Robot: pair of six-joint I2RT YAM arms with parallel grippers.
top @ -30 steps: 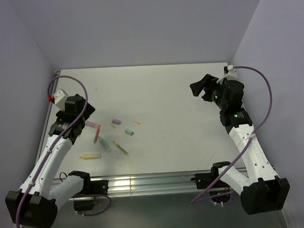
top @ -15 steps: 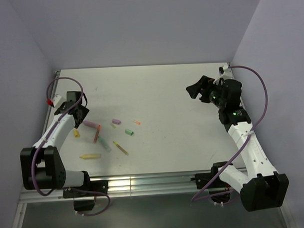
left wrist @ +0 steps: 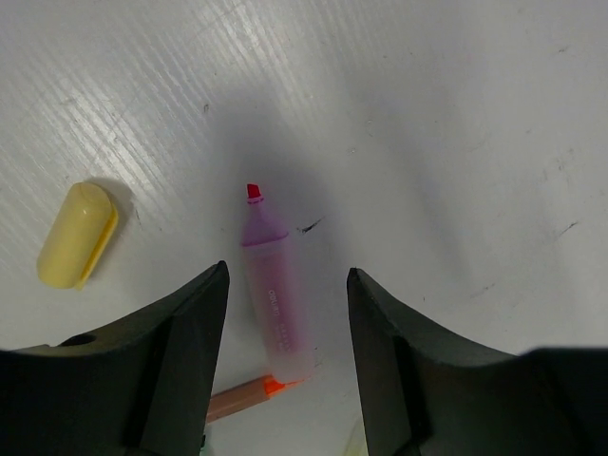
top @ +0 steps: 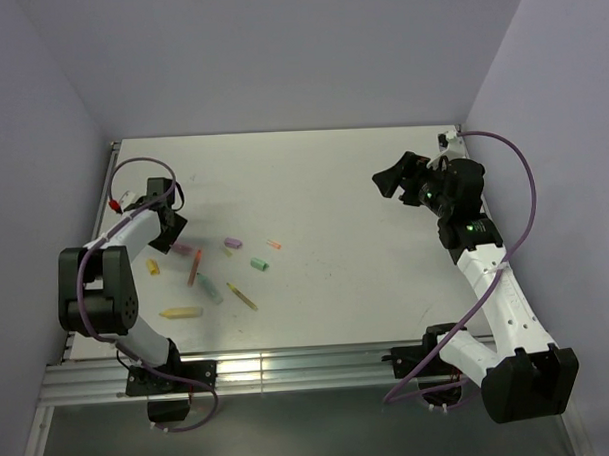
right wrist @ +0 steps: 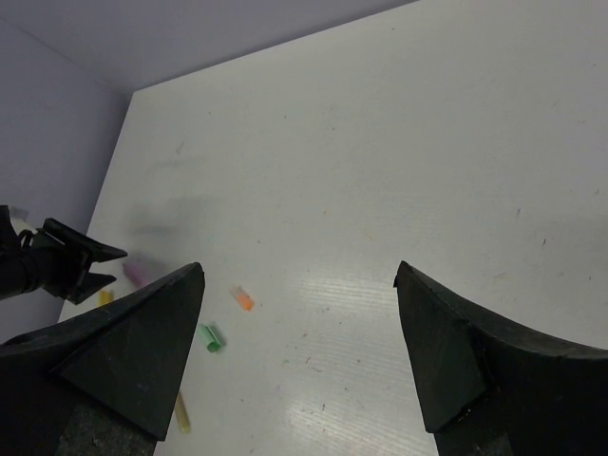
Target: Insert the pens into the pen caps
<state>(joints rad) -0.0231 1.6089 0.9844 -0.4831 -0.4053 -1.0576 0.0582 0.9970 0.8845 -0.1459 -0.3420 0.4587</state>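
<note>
Straddling a slim translucent pink-purple plastic pen [left wrist: 275, 304] with the left end effector [left wrist: 287, 275], parted and clear of both its sides. Lying flat on the white tabletop [left wrist: 456, 142], red tip pointing away from the fingers. Sitting left of that end effector, a stubby yellow plastic cap [left wrist: 76, 236]; just beside the pen's near end, an orange pen [left wrist: 242, 397]. Holding the right end effector [right wrist: 299, 275] wide open, well apart from the pens, gripping nothing.

In my left wrist view, my left finger [left wrist: 142, 370] covers most of the orange pen [left wrist: 245, 399]; only its tip end shows. A green smudge [left wrist: 354, 440] is cut off by the bottom edge, so I cannot tell what it is. From my right wrist the caps [right wrist: 211, 336] are tiny and blurred, and the left gripper [right wrist: 103, 264] runs off the side.
</note>
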